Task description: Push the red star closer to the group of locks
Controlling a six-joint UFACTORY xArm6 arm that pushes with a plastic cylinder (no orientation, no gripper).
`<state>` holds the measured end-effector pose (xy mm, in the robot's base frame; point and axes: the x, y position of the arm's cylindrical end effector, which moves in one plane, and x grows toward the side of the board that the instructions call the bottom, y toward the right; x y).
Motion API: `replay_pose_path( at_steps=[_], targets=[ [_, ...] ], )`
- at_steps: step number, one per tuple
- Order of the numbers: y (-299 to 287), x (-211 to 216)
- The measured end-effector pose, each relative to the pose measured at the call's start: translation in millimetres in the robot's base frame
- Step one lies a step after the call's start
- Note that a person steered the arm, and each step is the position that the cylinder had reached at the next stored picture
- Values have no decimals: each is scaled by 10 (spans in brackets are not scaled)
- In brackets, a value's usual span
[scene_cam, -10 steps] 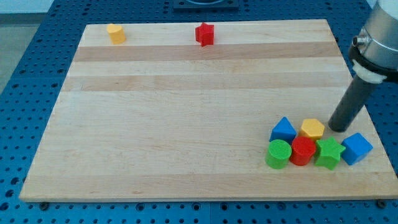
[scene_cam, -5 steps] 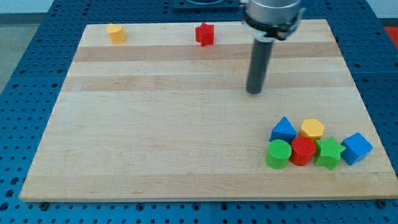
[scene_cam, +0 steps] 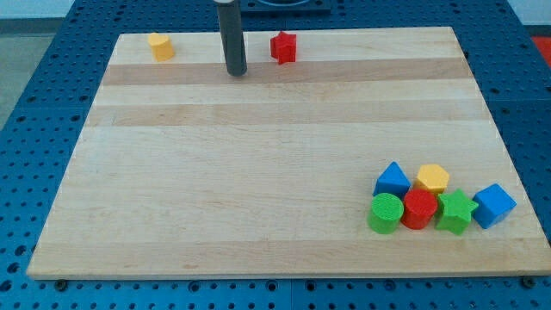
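Observation:
The red star (scene_cam: 283, 46) sits near the board's top edge, a little right of centre. My tip (scene_cam: 236, 71) rests on the board to the star's left and slightly below it, a short gap apart. The group lies at the view's bottom right: a blue triangular block (scene_cam: 393, 179), a yellow hexagon (scene_cam: 432, 178), a green cylinder (scene_cam: 386, 213), a red cylinder (scene_cam: 420, 208), a green star (scene_cam: 456, 212) and a blue cube (scene_cam: 494, 205).
A yellow block (scene_cam: 159, 46) sits near the board's top left corner. The wooden board (scene_cam: 258, 164) lies on a blue perforated table.
My tip has swept from beside the group at the right, up and left across the board, to just left of the red star. No block has moved.

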<state>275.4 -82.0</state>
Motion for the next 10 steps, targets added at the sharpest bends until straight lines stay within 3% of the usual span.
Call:
replay_pose_path(
  at_steps=[2,4,6,10],
  targets=[
    [51,-554],
    [647,-541],
    [1198,-143],
    [1202,999]
  ],
)
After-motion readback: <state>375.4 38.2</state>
